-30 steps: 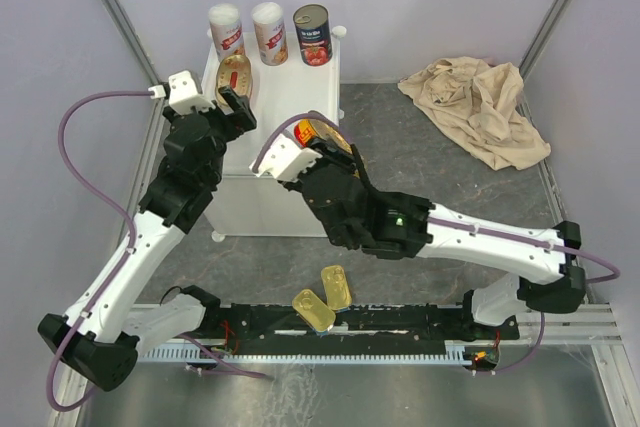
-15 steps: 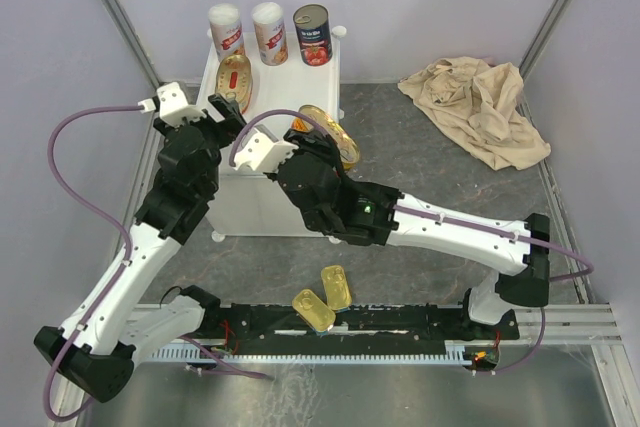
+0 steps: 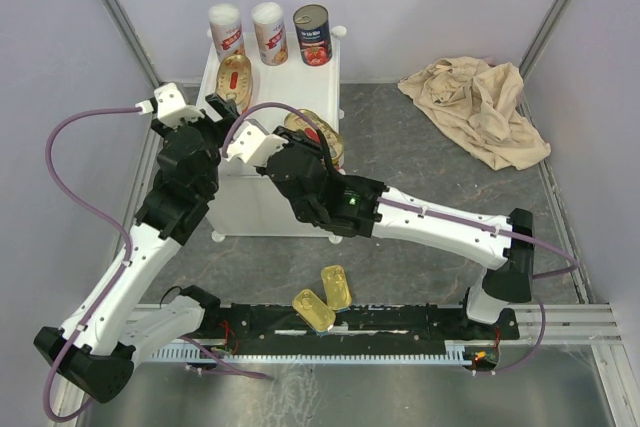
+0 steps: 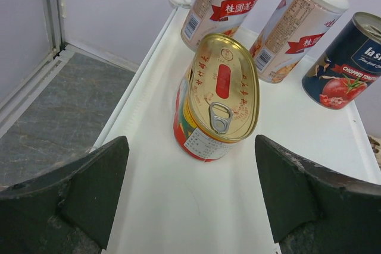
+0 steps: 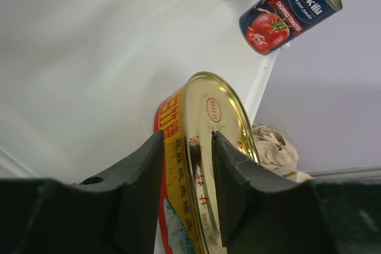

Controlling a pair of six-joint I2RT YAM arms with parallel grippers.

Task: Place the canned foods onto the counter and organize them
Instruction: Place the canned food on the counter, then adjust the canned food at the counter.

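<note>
On the white counter (image 3: 285,82) stand two white-and-red cans (image 3: 227,29) (image 3: 269,32) and a dark tomato can (image 3: 311,34). In front of them lies a red-yellow oblong tin (image 3: 234,82). My left gripper (image 4: 190,200) hangs open just short of that tin (image 4: 217,96), with nothing between its fingers. My right gripper (image 5: 186,138) is shut on a second oblong tin (image 5: 202,117), held lid up over the counter's right part (image 5: 89,57). I cannot tell whether this tin touches the top. Two gold rectangular tins (image 3: 337,287) (image 3: 313,309) lie on the floor by the arm bases.
A beige cloth (image 3: 480,107) lies crumpled on the grey floor to the right of the counter. Both arms crowd the counter's near side, wrists close together. Pale lilac walls with metal rails close in the cell on the left, right and back.
My right arm has carried its oblong tin leftwards and further over the counter top. The left gripper has drawn back a little from the tin on the counter and stays open.
</note>
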